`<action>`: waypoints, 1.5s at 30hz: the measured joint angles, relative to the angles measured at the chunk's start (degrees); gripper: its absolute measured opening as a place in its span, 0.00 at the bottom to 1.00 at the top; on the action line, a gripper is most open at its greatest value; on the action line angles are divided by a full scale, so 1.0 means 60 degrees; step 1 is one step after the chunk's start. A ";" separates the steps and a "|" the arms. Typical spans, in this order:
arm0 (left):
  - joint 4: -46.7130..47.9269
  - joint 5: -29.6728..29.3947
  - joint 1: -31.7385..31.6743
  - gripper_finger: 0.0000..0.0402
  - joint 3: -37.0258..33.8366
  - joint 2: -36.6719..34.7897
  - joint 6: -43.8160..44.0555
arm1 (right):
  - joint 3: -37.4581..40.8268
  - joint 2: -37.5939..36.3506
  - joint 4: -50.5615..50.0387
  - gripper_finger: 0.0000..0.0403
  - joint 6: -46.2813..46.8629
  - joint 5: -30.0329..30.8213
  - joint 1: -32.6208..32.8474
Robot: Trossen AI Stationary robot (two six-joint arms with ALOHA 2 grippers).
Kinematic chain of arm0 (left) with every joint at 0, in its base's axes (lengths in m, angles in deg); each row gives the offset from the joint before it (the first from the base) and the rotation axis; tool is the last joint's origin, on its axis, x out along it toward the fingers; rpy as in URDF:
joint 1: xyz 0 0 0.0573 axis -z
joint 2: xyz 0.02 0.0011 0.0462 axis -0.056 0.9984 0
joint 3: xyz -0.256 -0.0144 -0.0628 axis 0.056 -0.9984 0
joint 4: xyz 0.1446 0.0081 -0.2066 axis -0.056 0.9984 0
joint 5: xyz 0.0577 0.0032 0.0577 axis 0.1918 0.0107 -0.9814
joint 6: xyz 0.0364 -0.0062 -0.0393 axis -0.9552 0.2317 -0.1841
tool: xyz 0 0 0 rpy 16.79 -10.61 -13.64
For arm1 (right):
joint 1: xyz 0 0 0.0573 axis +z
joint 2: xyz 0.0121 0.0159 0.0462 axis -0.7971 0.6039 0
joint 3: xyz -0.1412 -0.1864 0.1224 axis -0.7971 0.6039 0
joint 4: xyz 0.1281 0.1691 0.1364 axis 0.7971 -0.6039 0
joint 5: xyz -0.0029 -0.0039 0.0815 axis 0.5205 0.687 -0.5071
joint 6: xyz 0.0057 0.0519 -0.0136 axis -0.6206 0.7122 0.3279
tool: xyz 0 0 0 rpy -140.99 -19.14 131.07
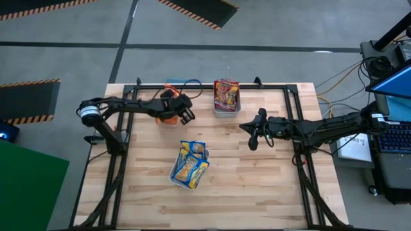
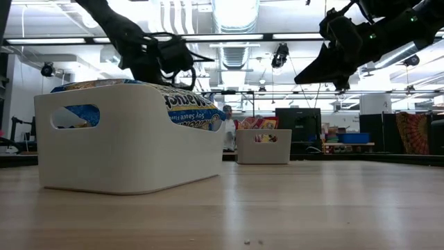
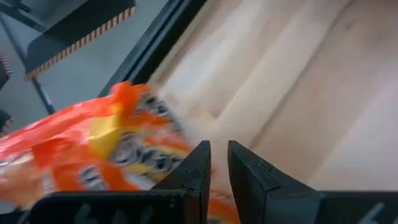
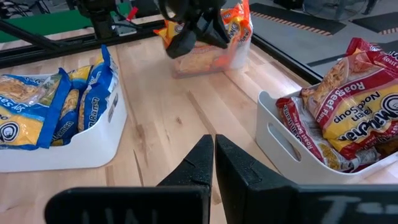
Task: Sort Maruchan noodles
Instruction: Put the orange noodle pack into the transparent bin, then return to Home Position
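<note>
My left gripper (image 1: 185,114) (image 3: 218,163) hangs over the far-left part of the table, above a clear tray of orange packets (image 4: 211,62), and is shut and empty. My right gripper (image 1: 253,133) (image 4: 213,155) hovers shut and empty over the table's right middle. A white bin (image 1: 190,165) in the centre holds blue-and-yellow packets (image 4: 37,112) standing on edge. Another white bin (image 1: 227,97) at the far edge holds dark red packets (image 4: 354,106). My left gripper has an orange packet beyond its two fingers; orange wrapper (image 3: 214,198) shows in the narrow gap far back, none at the fingertips. The packet spreads out to one side of the fingers (image 3: 193,171). No edge is held by the fingers.
Black frame rails (image 1: 292,109) run along the table's left, right and far sides. Bare wood (image 1: 257,186) lies near and right of the centre bin. Cables and a laptop (image 1: 392,109) sit off the table's right edge.
</note>
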 joint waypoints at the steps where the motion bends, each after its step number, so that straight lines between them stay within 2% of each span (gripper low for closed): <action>1: 0.0132 -0.0014 -0.0109 0.10 0.0007 -0.0040 -0.0104 | 0.0000 0.0001 0.0000 0.02 -0.0001 0.0000 0.0000; 5: 0.0640 -0.0085 -0.0555 0.10 0.0003 -0.0200 -0.0383 | 0.0025 0.0000 0.0000 0.02 -0.0007 0.0000 0.0000; 11: 0.1410 -0.1008 -0.1136 0.10 0.0000 -0.0560 -0.0774 | 0.0066 0.0000 0.0000 0.02 -0.0018 0.0000 0.0000; 14: 0.1544 -0.0940 -0.1334 0.10 -0.0008 -0.0864 -0.0790 | 0.0084 0.0004 -0.0004 0.02 -0.0022 0.0000 0.0000; 17: 0.1537 -0.0113 -0.1292 0.10 -0.0008 -0.1476 -0.0783 | 0.0101 0.0000 0.0001 0.02 -0.0229 -0.0015 0.0000; 19: 0.1473 0.0877 -0.1126 0.10 -0.0029 -0.1969 -0.0868 | 0.0158 0.0000 0.0009 0.02 -0.0682 -0.0180 0.0000; 24: 0.0213 0.2869 -0.0769 0.10 -0.0640 -0.3401 -0.1642 | 0.0500 -0.0047 0.1027 0.02 -0.1768 -0.0827 0.0000; 29: -0.1891 0.6659 -0.0694 0.10 -0.2388 -0.5148 -0.2246 | 0.1330 -0.0382 0.2621 0.02 -0.2387 -0.1805 -0.0249; 31: -0.2786 0.7468 -0.0700 0.10 -0.3233 -0.5903 -0.2262 | 0.1672 -0.0608 0.2998 0.02 -0.2444 -0.2160 -0.0509; 33: -0.3628 0.7795 -0.0701 0.10 -0.4046 -0.6670 -0.2251 | 0.1984 -0.0873 0.3319 0.02 -0.2447 -0.2587 -0.0858; 37: -0.4829 0.7829 -0.0753 0.10 -0.5397 -0.8170 -0.2202 | 0.2380 -0.1501 0.3792 0.02 -0.2444 -0.3676 -0.1754; 45: -0.4799 0.7834 -0.0818 0.10 -0.6728 -1.0820 -0.1795 | 0.2999 -0.2780 0.3722 0.02 -0.2693 -0.6168 -0.3328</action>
